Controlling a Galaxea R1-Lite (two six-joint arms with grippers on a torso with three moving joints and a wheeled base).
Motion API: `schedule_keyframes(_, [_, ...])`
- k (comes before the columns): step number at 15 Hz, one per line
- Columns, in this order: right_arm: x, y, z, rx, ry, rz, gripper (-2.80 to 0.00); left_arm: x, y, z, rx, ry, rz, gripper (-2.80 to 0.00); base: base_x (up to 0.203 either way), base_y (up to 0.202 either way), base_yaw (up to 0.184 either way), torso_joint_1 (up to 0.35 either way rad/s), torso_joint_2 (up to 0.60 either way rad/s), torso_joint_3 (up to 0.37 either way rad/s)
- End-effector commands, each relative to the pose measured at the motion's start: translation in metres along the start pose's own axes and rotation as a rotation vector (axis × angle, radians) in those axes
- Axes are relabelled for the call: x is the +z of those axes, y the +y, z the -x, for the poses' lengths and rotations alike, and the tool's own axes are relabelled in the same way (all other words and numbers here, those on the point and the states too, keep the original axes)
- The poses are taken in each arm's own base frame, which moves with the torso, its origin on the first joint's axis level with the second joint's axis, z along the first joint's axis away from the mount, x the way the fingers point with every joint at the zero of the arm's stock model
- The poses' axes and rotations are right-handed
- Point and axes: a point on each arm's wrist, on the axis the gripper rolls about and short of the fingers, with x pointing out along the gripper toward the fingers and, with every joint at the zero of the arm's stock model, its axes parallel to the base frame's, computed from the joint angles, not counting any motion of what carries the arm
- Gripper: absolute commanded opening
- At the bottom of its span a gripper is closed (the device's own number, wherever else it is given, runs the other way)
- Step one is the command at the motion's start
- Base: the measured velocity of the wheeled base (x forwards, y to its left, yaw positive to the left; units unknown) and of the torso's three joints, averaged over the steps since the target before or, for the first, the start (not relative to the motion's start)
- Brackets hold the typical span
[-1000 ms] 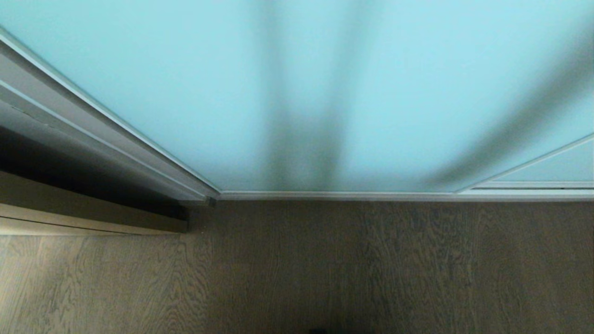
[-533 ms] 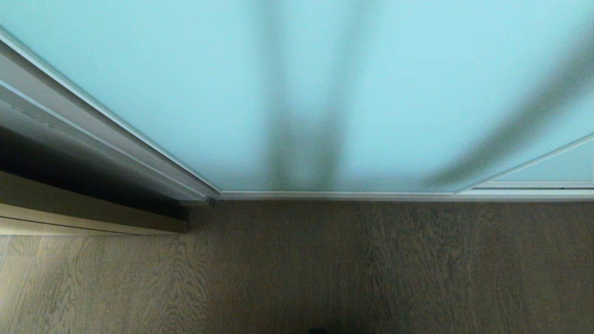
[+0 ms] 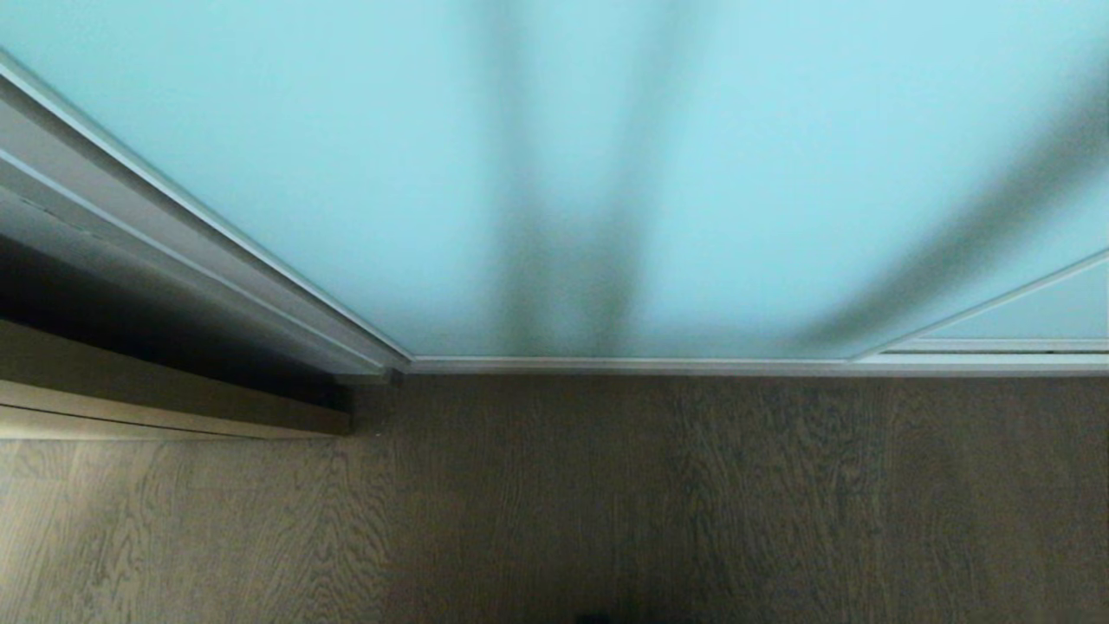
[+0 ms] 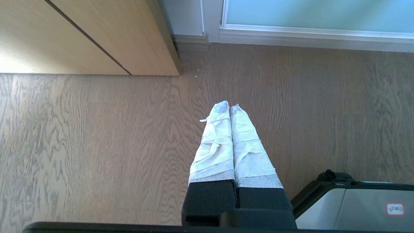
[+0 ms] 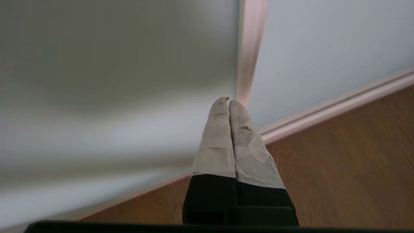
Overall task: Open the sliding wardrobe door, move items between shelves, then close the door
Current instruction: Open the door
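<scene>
The sliding wardrobe door of frosted aqua glass fills the upper head view, and its bottom frame meets the wood floor. It stands shut, so the items and shelves are hidden. Neither arm shows in the head view. My right gripper is shut and empty, low over the floor. Its taped tips point at the foot of the door's upright edge frame, and contact cannot be told. The door lies to one side of that strip. My left gripper is shut and empty, parked above the floor.
A second glass panel sits behind the door at the right. A wooden cabinet and the grey wardrobe side close off the left. That cabinet and my own base show in the left wrist view.
</scene>
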Motion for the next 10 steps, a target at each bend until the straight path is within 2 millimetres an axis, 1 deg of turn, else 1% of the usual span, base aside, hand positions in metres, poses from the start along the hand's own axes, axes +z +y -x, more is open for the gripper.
schedule_keyframes(1, [0.003,-0.002,-0.011,0.009,-0.022,0.003,-2.8,0.0,0.0,0.0,0.0,0.002,0.001,-2.8,0.0,0.0,0.0,0.0,0.0,0.0])
schedule_keyframes(4, [0.007,-0.003,-0.016,0.021,-0.049,-0.01,-2.8,0.0,0.0,0.0,0.0,0.002,0.001,-2.8,0.0,0.0,0.0,0.0,0.0,0.0])
schedule_keyframes(8, [0.004,-0.007,-0.023,0.015,-0.033,-0.02,-2.8,0.0,0.0,0.0,0.0,0.002,0.001,-2.8,0.0,0.0,0.0,0.0,0.0,0.0])
schedule_keyframes(10, [0.007,-0.005,-0.022,0.018,-0.044,-0.018,-2.8,0.0,0.0,0.0,0.0,0.002,0.001,-2.8,0.0,0.0,0.0,0.0,0.0,0.0])
